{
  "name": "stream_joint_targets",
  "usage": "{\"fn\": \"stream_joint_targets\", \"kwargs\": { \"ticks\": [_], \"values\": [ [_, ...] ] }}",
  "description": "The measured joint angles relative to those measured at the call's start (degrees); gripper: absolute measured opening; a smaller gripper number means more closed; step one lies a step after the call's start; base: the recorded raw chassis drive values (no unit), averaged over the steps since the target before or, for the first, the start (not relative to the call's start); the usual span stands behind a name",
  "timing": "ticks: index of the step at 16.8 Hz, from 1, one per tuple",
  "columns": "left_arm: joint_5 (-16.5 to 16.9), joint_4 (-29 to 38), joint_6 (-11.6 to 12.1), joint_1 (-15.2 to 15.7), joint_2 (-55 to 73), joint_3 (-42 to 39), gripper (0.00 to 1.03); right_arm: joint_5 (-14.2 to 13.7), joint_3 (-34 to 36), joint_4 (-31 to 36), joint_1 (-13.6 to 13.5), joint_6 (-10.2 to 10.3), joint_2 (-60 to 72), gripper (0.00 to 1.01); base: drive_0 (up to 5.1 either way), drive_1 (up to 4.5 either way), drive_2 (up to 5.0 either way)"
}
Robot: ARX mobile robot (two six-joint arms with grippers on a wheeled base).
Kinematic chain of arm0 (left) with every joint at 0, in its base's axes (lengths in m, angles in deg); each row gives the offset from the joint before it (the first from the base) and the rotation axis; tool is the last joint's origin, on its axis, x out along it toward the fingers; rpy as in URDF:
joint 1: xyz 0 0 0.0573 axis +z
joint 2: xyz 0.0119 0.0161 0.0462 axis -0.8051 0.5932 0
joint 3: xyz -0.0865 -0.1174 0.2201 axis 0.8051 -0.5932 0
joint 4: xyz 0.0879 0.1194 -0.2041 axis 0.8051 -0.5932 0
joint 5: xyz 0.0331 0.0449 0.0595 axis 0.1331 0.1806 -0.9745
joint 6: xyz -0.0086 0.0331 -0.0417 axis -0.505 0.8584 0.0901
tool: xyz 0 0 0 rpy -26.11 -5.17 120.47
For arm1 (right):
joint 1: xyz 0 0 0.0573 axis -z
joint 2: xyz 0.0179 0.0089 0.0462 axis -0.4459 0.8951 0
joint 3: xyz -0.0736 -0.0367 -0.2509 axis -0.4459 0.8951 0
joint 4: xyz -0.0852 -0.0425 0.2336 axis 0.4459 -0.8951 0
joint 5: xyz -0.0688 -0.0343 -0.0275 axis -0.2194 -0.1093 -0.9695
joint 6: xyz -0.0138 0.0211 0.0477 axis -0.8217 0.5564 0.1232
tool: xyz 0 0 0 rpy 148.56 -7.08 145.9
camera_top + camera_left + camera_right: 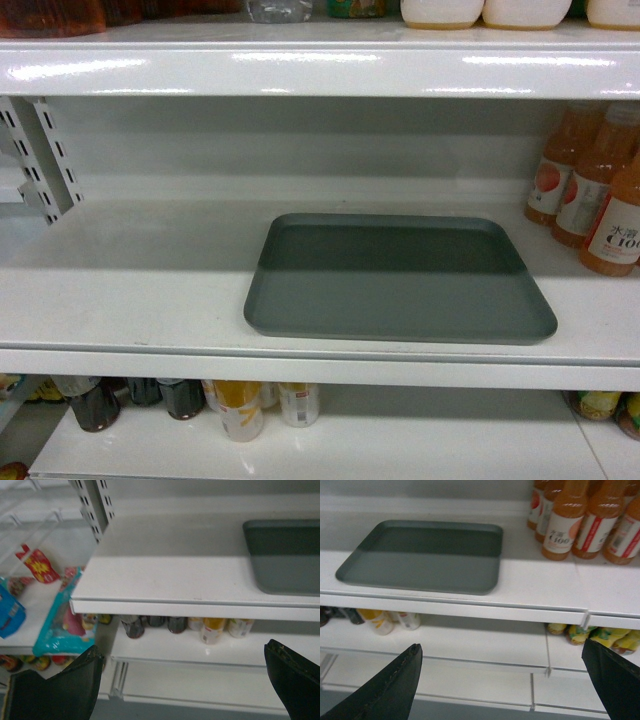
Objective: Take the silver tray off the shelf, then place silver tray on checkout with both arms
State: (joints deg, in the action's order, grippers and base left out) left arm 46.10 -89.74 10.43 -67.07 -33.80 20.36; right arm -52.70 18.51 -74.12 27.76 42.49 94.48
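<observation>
- Left gripper (182, 680): fingers (75, 680) spread wide, holding nothing; low, in front of the shelf (165, 587) lip. Tray sits up & to the right of them, beyond the lip.
- Silver tray (395, 280): flat on the shelf board, untouched, long edge near the front, probably so both arms can reach it.
- Right gripper (502, 680): fingers also wide apart, empty; tray up & left of them, juice bottles (565, 522) up & right, well apart from the tray.
- Checkout not in view.

Both wrist views crop the fingers, and the left one also the silver tray (285, 555).
</observation>
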Motion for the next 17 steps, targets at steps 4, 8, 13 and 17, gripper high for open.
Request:
{"fn": "stream_joint_targets", "kwargs": {
  "ticks": [4, 8, 13, 17],
  "values": [
    [6.8, 14.1, -5.4, 0.2, 27.7, 4.2, 0.98, 2.8, -3.7, 13.8, 0.1, -0.3, 24.0, 0.98, 0.0, 0.0, 0.0],
    [11.1, 28.6, -6.8, -2.1, 63.1, 18.9, 0.98, 2.3, -14.8, 30.1, -2.8, 0.3, 57.8, 0.98, 0.0, 0.0, 0.0],
    [12.3, 27.5, -7.0, -2.9, 86.6, 38.4, 0.98, -0.3, -32.9, 31.2, -3.5, 3.1, 82.8, 0.98, 0.0, 0.0, 0.0],
    [12.6, 23.6, -7.2, -3.0, 95.5, 51.1, 0.98, -2.5, -44.5, 29.0, -3.6, 4.9, 92.6, 0.98, 0.0, 0.0, 0.0]
  ]
}}
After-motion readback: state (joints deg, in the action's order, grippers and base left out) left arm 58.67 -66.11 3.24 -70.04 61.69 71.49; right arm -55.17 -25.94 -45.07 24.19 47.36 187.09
